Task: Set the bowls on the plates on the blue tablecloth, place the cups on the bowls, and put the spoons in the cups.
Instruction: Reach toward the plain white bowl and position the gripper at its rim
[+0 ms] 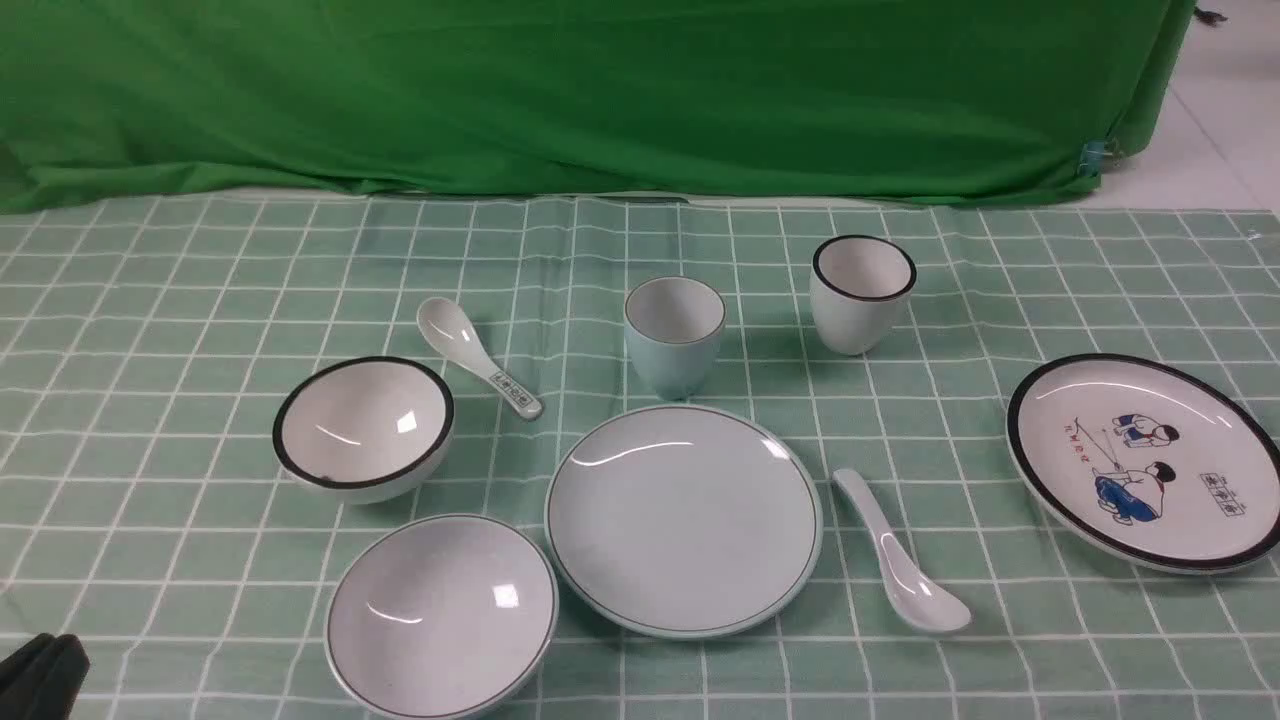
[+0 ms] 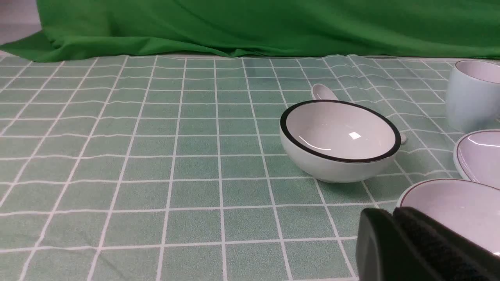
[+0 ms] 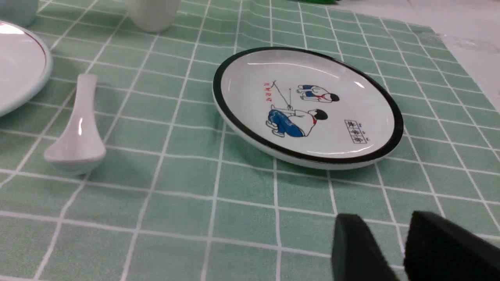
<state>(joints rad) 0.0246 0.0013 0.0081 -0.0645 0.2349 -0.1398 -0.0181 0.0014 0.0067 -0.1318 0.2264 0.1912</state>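
Far left of pale blue plate (image 1: pixel 684 520): left gripper (image 2: pixel 392 220), jaws pressed together, empty, near pale blue bowl (image 1: pixel 440 615). Glossy ceramic, so expect stiff, slippery, chippable; pinch the rim wall. Far right of plate: right gripper (image 3: pixel 404 249), jaws slightly apart, empty, near cartoon plate (image 3: pixel 351 89).

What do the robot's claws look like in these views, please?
Only the claw tips show. The left claw is matt black with rounded tips and a rough-textured pad; the right claw has two black wedge-shaped fingers. No cables or markings visible.
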